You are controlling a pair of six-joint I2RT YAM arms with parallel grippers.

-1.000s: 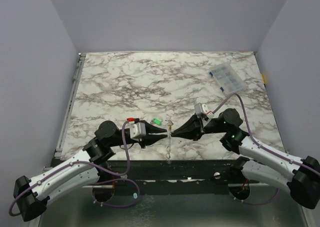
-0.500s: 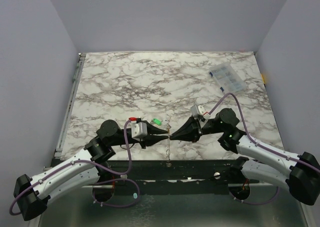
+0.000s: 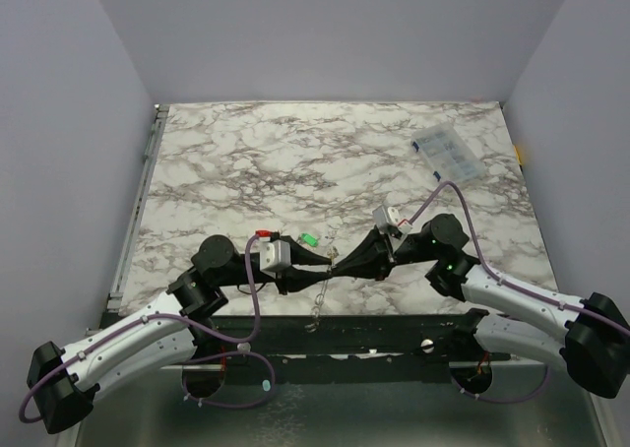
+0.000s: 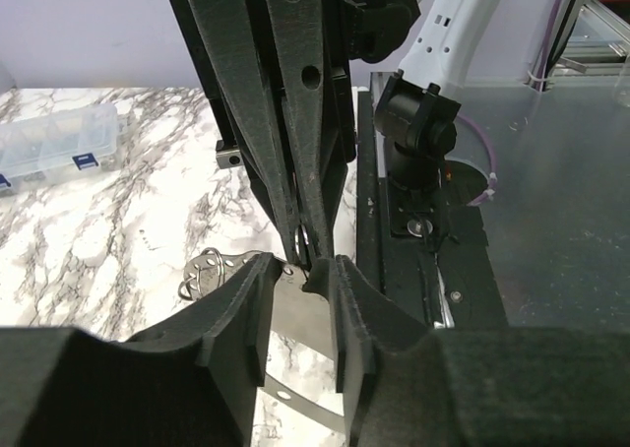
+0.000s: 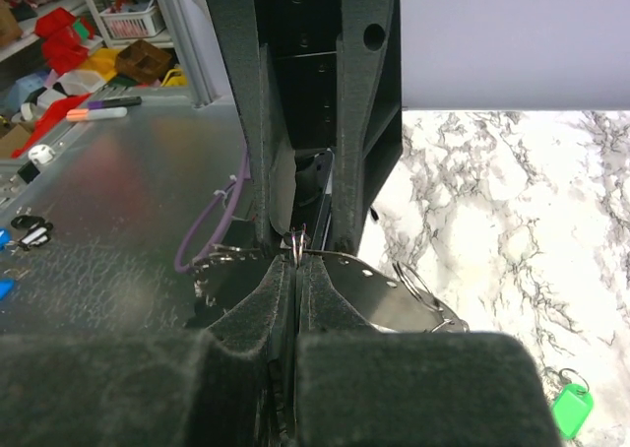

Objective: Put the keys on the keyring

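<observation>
- Keyring point(image 3: 321, 293) hangs as a flat grey metal plate from the spot where the two grippers meet tip to tip, over the near edge of the marble table point(image 3: 246, 161).
- Right gripper point(image 3: 341, 264) reaches in from the right, its fingers pressed tight together on a thin wire loop of the keyring.
- Left gripper point(image 3: 328, 262) reaches in from the left, its fingers a narrow gap apart with keyring wire lying across that gap; whether they clamp the wire cannot be told.
- Green key point(image 3: 309, 239) lies on the marble just beyond the left gripper, touched by neither claw.
- Clear plastic box point(image 3: 448, 152) sits well apart, toward the far right corner.
</observation>
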